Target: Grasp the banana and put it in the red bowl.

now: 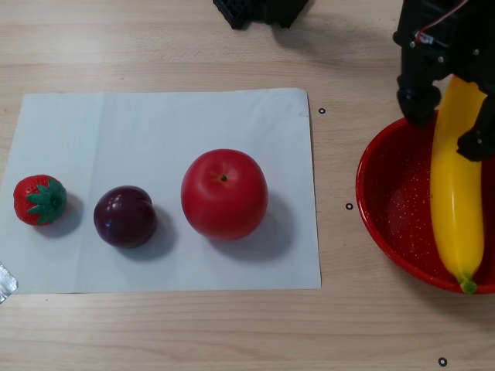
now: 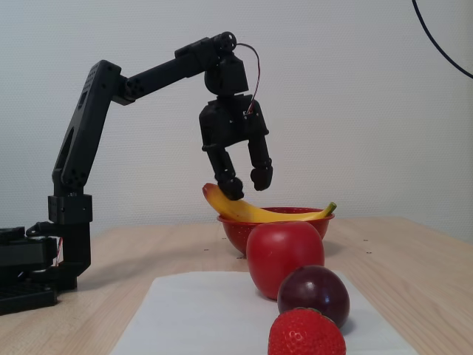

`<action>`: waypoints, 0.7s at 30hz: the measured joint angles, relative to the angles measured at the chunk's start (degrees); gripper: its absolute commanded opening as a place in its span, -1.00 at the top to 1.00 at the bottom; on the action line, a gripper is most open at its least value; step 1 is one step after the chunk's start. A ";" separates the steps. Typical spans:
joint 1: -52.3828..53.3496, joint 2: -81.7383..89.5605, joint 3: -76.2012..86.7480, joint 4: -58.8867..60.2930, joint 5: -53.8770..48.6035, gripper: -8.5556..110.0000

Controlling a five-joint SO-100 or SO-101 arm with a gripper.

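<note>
The yellow banana (image 1: 456,185) lies across the red bowl (image 1: 393,193) at the right edge of the other view, its green stem over the near rim. In the fixed view the banana (image 2: 255,214) rests on the bowl (image 2: 235,229) with both ends sticking up past the rim. My gripper (image 2: 245,184) hangs open just above the banana's left end, its left fingertip close to the fruit. From above, the gripper (image 1: 448,120) straddles the banana's far end, one finger on each side.
A white paper sheet (image 1: 155,124) carries a red apple (image 1: 224,193), a dark plum (image 1: 124,216) and a strawberry (image 1: 39,199) in a row. In the fixed view these stand in front of the bowl. The arm base (image 2: 33,266) sits at the left.
</note>
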 measured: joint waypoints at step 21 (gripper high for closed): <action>-6.68 9.23 -2.29 3.69 2.90 0.85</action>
